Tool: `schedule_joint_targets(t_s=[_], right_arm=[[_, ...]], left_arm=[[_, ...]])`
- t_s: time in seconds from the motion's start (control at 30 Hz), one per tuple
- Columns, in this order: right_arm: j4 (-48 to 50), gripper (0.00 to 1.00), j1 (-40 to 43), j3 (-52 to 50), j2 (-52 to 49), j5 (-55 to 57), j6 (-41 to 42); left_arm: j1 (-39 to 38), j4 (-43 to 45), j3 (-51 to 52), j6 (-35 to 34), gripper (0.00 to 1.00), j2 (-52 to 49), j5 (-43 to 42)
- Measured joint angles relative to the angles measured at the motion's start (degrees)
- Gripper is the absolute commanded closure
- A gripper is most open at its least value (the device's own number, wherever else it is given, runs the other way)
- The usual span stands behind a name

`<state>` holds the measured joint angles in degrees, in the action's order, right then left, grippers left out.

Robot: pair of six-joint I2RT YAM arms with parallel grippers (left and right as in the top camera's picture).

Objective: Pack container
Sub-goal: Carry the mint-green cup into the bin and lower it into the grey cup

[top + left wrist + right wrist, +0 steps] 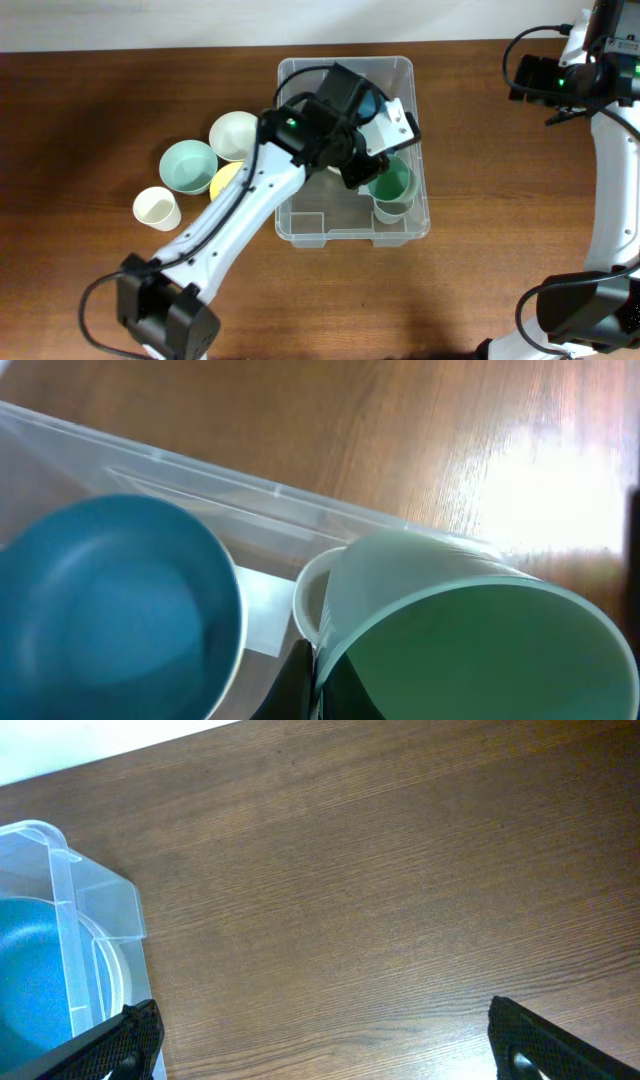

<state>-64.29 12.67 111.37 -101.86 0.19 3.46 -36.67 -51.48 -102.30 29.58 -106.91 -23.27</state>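
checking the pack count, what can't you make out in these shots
- Left gripper, left wrist: cut off by the bottom edge, crowded by the green cup; grip unclear.
- Blue bowl, overhead: mostly under the left arm.
- Container middle, overhead: arm covers it; anything beneath unseen.
- White cup, left wrist: only a rim sliver behind the green cup.
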Motion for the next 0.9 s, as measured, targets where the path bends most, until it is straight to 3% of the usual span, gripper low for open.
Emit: schedule_joint_targets(t_s=[0.23,0.27,0.3,0.33,0.37,0.4,0.67,0.9], right_arm=[[0.0,0.01,0.0,0.0,0.0,0.0,0.0],[0.0,0.01,0.0,0.0,0.0,0.0,0.0],[0.0,0.01,0.0,0.0,0.0,0.0,0.0],[0.0,0.01,0.0,0.0,0.0,0.0,0.0],[0.0,0.01,0.0,0.0,0.0,0.0,0.0],[0.0,0.01,0.0,0.0,0.0,0.0,0.0],[0.0,0.01,0.0,0.0,0.0,0.0,0.0],[0.0,0.01,0.0,0.0,0.0,0.0,0.0]], left_arm=[[-0.5,0.0,0.0,0.0,0.98,-4.8,0.4],[-0.5,0.0,0.0,0.0,0.93,-5.2,0.4],[-0.5,0.0,0.0,0.0,0.85,-5.7,0.4],[-0.5,0.0,0.0,0.3,0.64,-6.0,0.5],[-0.5,0.0,0.0,0.6,0.36,-6.3,0.7],[-0.5,0.0,0.0,0.4,0.28,-6.4,0.7],[-0.4,0.0,-0.7,-0.9,0.23,-6.4,1.7],[3.4,-6.0,-12.2,-11.2,0.15,-6.6,11.8]])
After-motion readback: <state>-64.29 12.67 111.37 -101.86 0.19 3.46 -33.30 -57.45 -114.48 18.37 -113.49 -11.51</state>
